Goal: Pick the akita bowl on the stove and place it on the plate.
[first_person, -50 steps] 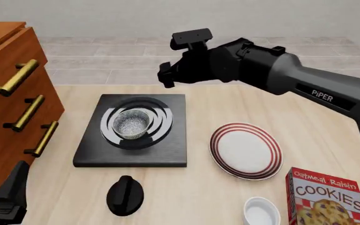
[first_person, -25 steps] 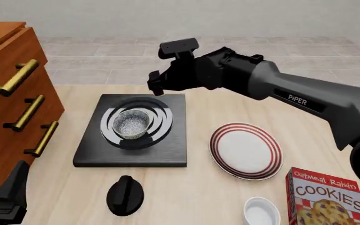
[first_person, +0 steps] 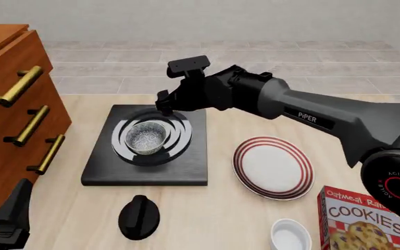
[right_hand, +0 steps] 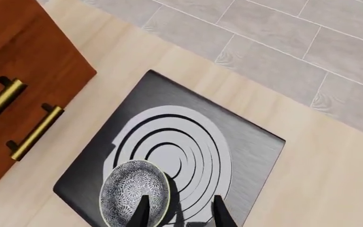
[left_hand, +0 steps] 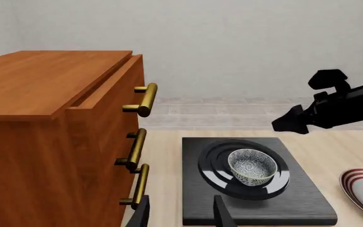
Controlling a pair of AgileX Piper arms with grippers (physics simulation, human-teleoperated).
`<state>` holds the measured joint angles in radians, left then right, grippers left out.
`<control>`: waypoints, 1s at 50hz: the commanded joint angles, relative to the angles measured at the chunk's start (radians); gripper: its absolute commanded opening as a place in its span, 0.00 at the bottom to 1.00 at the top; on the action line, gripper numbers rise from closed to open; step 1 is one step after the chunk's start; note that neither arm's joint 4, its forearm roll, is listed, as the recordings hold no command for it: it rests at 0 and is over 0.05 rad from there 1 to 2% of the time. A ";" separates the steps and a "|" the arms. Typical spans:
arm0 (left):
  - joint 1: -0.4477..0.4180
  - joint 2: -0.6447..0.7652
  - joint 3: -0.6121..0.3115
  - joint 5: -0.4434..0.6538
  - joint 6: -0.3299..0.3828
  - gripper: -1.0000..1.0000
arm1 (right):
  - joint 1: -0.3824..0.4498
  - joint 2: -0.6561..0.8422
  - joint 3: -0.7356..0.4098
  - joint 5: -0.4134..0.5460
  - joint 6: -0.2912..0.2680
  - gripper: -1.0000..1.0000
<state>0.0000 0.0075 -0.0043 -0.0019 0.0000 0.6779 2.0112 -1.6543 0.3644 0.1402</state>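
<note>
The right arm [first_person: 311, 117] reads "PiPER", its round joint "AGILEX"; the box [first_person: 362, 221] reads "Oatmeal Raisin COOKIES".

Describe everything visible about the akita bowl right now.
The small round akita bowl, with a glossy speckled grey-white inside and outside, stands upright and looks empty. It sits on the white and black burner rings of the flat black square stove, toward their near left part rather than dead centre. Nothing else touches it: the right tool hovers just above and beyond it, fingertips apart, one over its rim.
</note>
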 commanded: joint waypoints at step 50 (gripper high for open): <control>0.000 0.000 0.000 0.000 0.000 1.00 | 0.011 0.126 0.043 -0.133 0.098 1.00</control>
<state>0.0000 0.0075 -0.0043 -0.0019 0.0000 0.6884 2.1151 -1.6145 0.2503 0.2176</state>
